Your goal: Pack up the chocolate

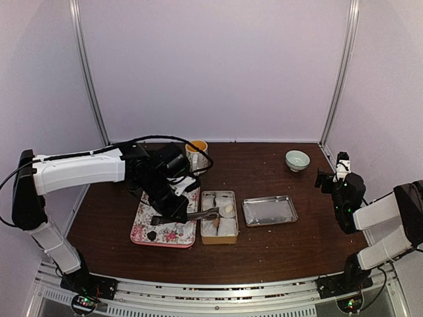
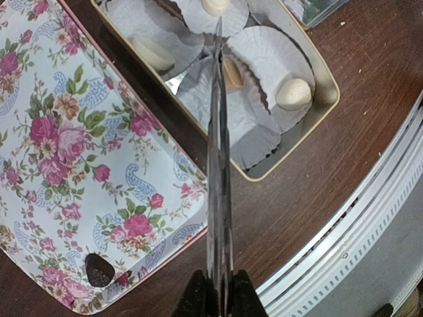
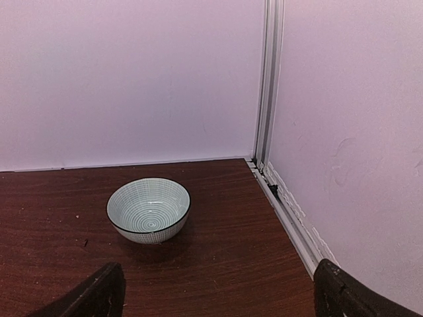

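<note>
The chocolate (image 2: 99, 269), a small dark lump, lies on the near corner of the floral tray (image 2: 79, 165); it also shows in the top view (image 1: 152, 234). My left gripper (image 2: 220, 285) is shut on metal tongs (image 2: 219, 185). The tongs reach out over the tan tin (image 2: 330, 99), well away from the chocolate, with their blades pressed together. A small tan piece (image 2: 232, 72) sits in a paper cup right beside the blades. In the top view the left gripper (image 1: 173, 214) hovers over the tray's right edge. My right gripper (image 3: 218, 300) is open and empty at the far right.
The tin (image 1: 202, 239) holds white paper cups with pale sweets (image 2: 293, 94). A shallow metal tray (image 1: 269, 211) lies right of it. A green bowl (image 3: 149, 210) stands at the back right, and a yellow cup (image 1: 197, 148) behind the floral tray (image 1: 173, 235).
</note>
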`<action>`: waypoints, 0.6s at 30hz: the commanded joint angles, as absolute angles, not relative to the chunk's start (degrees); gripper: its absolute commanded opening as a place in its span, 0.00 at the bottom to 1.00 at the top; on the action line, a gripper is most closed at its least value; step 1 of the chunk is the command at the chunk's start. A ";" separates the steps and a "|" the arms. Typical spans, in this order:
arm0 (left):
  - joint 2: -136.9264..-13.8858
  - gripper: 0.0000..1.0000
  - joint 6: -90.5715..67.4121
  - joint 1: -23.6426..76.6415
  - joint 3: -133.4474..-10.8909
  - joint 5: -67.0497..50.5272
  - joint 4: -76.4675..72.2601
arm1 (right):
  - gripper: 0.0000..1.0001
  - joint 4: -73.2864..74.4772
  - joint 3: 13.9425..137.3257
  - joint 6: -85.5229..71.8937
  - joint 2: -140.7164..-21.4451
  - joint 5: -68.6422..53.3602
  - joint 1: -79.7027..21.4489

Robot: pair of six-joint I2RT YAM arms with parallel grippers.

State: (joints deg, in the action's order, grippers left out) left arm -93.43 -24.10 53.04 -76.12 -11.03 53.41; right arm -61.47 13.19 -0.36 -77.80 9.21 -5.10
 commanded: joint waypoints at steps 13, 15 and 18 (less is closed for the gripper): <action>-90.06 0.11 -22.63 56.07 -80.33 -5.80 63.52 | 1.00 -62.54 14.26 -0.79 -77.87 9.89 -4.83; -88.99 0.12 -23.60 56.07 -80.33 -4.36 63.50 | 1.00 -62.52 14.26 -0.74 -77.88 9.84 -4.84; -87.64 0.12 -24.82 56.07 -80.20 -2.10 63.45 | 1.00 -62.56 14.31 -0.75 -77.87 9.89 -4.84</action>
